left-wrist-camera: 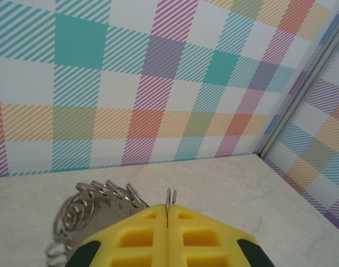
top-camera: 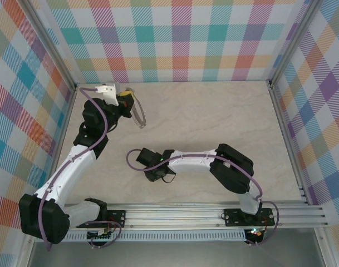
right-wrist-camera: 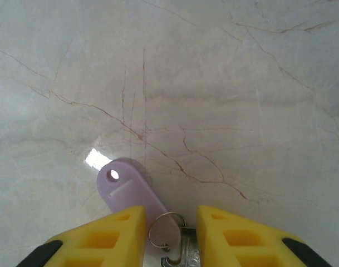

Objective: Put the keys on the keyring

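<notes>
Left gripper [left-wrist-camera: 168,210], lower centre: clamps large grey loop-fringed metal keyring [left-wrist-camera: 83,214]. Right gripper [right-wrist-camera: 170,217], bottom edge: jaws stand apart, straddling small lilac-headed key [right-wrist-camera: 127,189].

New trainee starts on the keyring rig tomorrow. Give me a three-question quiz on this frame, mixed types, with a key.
1. True or false: the left claw stands wide open.
2. What does the left claw pinch? A) a pen B) the keyring C) a cloth
3. Where does the lilac key lie relative to the right claw?

Key:
1. False. It is shut.
2. B. It grips a wire at the hoop's edge.
3. On the table, just ahead of the open right claw, with its small ring in the gap.
</notes>
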Robot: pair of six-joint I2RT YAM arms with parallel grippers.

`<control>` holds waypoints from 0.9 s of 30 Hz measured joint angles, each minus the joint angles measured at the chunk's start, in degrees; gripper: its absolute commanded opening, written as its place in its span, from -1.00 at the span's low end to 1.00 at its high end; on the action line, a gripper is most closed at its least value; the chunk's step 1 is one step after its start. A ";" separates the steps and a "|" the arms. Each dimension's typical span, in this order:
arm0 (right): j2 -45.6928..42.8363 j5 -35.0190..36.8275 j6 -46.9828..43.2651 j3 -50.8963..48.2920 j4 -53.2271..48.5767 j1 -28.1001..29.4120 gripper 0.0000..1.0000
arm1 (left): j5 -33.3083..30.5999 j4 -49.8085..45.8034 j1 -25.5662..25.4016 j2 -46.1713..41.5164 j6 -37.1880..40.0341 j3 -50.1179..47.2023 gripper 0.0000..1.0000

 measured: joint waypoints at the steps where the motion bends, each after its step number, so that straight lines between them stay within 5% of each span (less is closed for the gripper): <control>1: 0.26 0.00 -0.04 0.22 -0.02 0.00 -0.43 | 0.00 0.00 0.00 0.02 0.00 0.00 -1.00; 9: 0.52 0.04 -0.83 0.52 0.02 0.00 -0.57 | 0.48 0.00 0.09 0.00 -0.02 0.00 -1.00; 18: 0.28 0.72 -0.96 0.52 0.39 0.00 -1.00 | 1.09 0.02 0.11 0.00 -0.24 0.00 -1.00; 27: -7.76 3.08 -1.49 -4.63 -0.83 -0.66 -1.00 | 2.58 0.02 0.11 -0.04 -1.33 0.00 -1.00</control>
